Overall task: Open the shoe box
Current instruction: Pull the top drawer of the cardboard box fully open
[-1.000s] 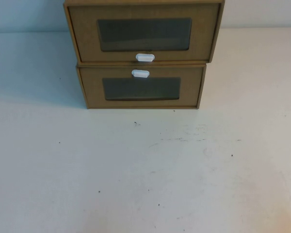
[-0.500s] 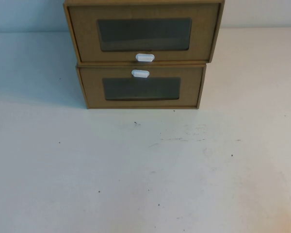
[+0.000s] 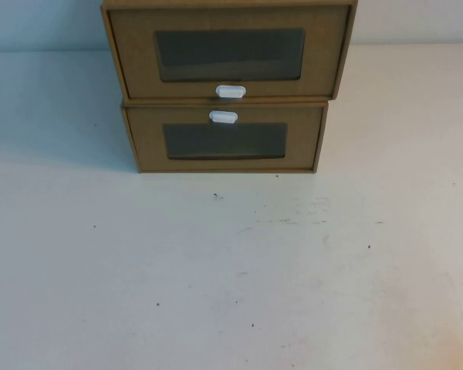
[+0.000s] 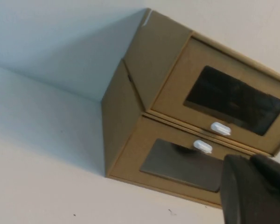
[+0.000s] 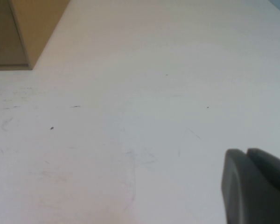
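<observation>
High view, left to right. The left end effector [image 4: 250, 163] is absent from this view. Half a second ago a dark sliver showed by the near left corner of the surface [image 3: 231, 270], and it has since gone. That is the only change, and it suggests the left arm is shifting just out of sight. The left wrist view shows the left end effector over the surface, facing the boxes from their left front and touching neither. Whether it is open or closed cannot be told, and nothing is seen in it.

At the middle of the far edge stand two stacked cardboard shoe boxes, unmoved. The upper shoe box [image 3: 229, 50] rests squarely on the lower shoe box [image 3: 224, 139]. Each has a dark front window and a white pull tab, upper tab [image 3: 231, 91] and lower tab [image 3: 224, 117]. Both fronts sit flush, so neither box is open and the task appears hardly begun.

The right end effector [image 5: 246, 156] is also outside the high view. In the right wrist view it hangs fully closed and empty over bare surface, with only a corner of the lower box visible well apart from it.
</observation>
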